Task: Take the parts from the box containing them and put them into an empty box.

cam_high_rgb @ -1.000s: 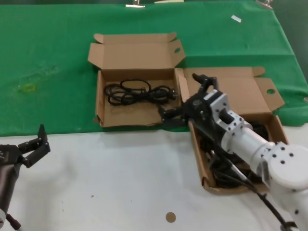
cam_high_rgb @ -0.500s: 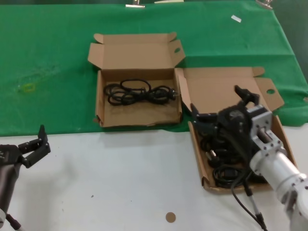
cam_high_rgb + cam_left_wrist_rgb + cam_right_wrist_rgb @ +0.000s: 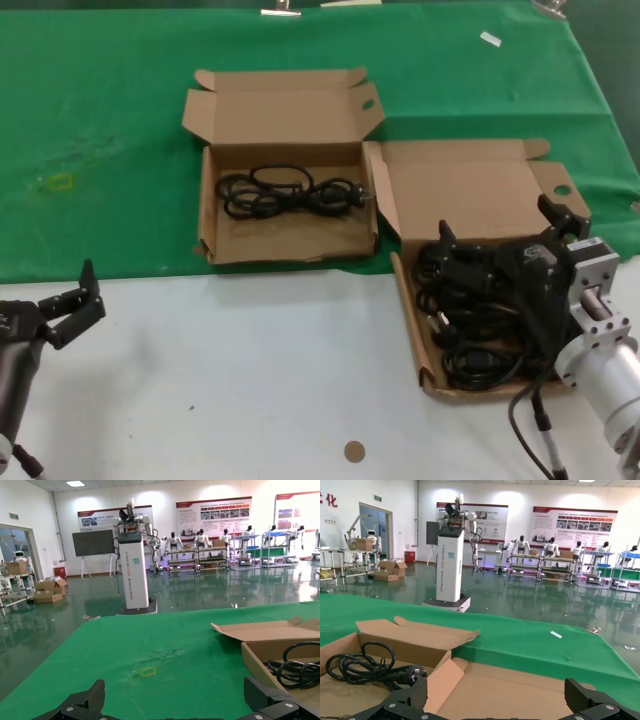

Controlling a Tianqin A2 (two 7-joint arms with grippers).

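The low-walled cardboard box [image 3: 411,318] stands at the right with several black coiled cables [image 3: 470,325] in it; its wide lid [image 3: 470,190] lies open behind. My right gripper [image 3: 502,228] hovers open over that box's far end, nothing between its fingers. In the right wrist view the right gripper [image 3: 495,685] looks across the lid [image 3: 520,692]. The squarish box with taller walls [image 3: 207,215] at the left holds one cable bundle [image 3: 285,192], also seen as the bundle [image 3: 365,667]. My left gripper [image 3: 78,303] is parked open at the near left, and the left gripper [image 3: 174,690] faces green cloth.
The left box sits on a green cloth [image 3: 100,120] that meets the white table [image 3: 250,380] near me. A small brown disc [image 3: 354,451] lies on the white surface. A white tag [image 3: 490,38] lies at the far right of the cloth.
My right arm has swung right and back from the gap between the boxes to over the right box, gripper still open. The left arm has not moved.
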